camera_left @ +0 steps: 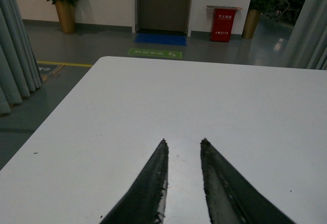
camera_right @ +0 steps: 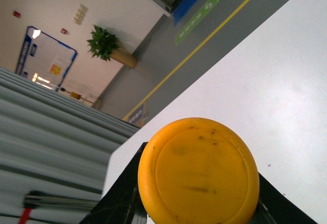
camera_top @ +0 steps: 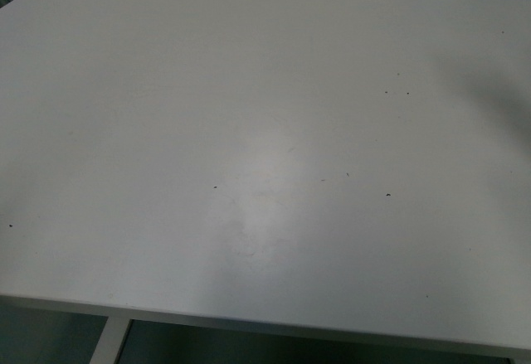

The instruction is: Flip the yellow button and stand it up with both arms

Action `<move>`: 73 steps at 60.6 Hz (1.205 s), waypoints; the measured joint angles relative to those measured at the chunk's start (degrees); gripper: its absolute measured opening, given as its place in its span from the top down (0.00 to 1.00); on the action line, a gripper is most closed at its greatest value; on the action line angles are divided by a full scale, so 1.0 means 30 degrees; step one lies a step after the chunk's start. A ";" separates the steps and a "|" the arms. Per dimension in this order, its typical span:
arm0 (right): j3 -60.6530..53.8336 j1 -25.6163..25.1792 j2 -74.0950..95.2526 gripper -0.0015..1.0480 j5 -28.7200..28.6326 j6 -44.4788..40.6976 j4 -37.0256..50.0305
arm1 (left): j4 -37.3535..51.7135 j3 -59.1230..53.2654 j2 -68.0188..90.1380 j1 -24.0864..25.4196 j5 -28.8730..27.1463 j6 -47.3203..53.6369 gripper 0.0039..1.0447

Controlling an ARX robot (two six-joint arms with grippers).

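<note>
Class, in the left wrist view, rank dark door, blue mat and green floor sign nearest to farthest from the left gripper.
From the left gripper:
1. Green floor sign, just past the table.
2. Blue mat, beyond the sign.
3. Dark door, behind the mat.

Yellow button: 1 round yellow-orange cap with dark scuffs. The cap face is turned to the right wrist camera and hides the body behind it.

Right claw: black fingers flank the cap on 2 sides and grip it, with the white surface behind.

Left claw: 2 black tapered fingers, parted, with nothing between them, over the surface.
</note>
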 joint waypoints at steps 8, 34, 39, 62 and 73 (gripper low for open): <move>0.0379 -0.0474 0.1348 0.69 0.1632 -0.3847 0.0794 | 0.0000 0.0000 0.0000 0.0000 -0.0007 0.0000 0.55; 0.4918 -0.4386 0.6674 0.69 0.2062 -1.6677 -0.0321 | -0.0007 0.0000 0.0000 0.0000 -0.0007 0.0044 0.06; 0.5727 -0.4874 0.7271 0.69 0.1887 -1.7981 -0.0882 | -0.0007 0.0000 0.0000 0.0000 0.0000 0.0044 0.06; 0.8029 -0.6470 0.8466 0.69 0.0962 -2.2352 -0.6127 | -0.0015 0.0000 0.0000 0.0000 0.0000 0.0044 0.06; 0.8029 -0.6543 0.8925 0.69 0.0940 -2.1682 -0.6178 | -0.0015 0.0000 0.0000 0.0000 0.0000 0.0044 0.06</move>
